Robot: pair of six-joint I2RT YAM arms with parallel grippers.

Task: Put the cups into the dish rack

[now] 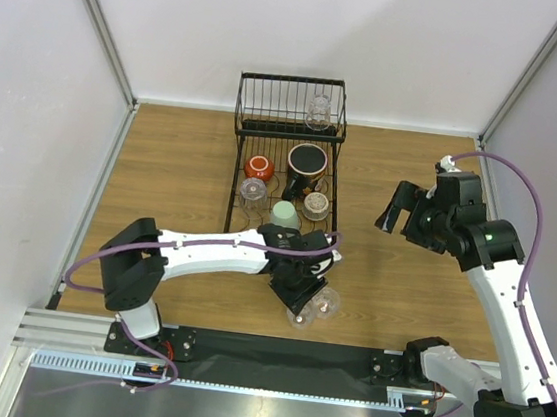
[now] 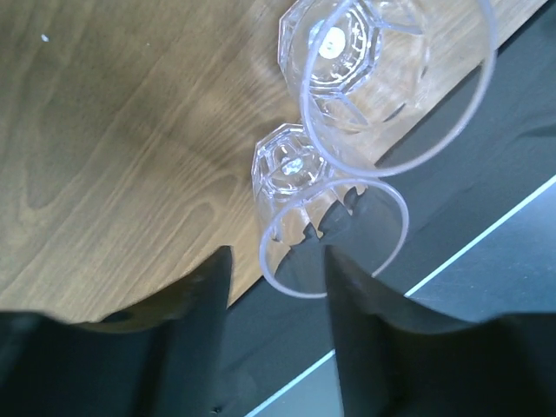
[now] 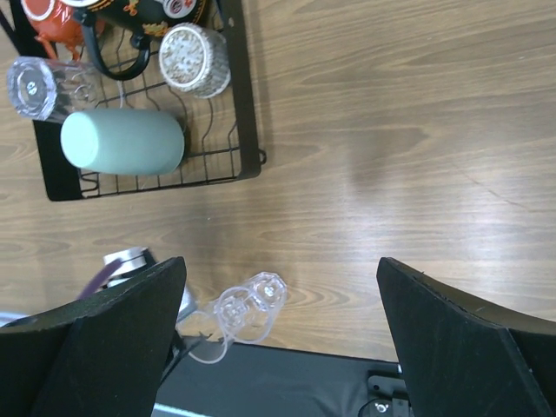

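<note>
Hovering open and empty, the left jaws are facing the mouth of a clear glass tumbler [image 2: 300,200] standing upright just beside a second tumbler [image 2: 365,61] at the bench [image 2: 113,130] near edge, outside the dish rack [image 3: 247,87]. Judging it light, rigid, slick, breakable; pinching mid-wall looks safest.

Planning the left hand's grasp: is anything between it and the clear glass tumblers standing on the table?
Nothing visible: the open left hand hangs at the nearer clear glass tumbler, the other tumbler beside it.
</note>
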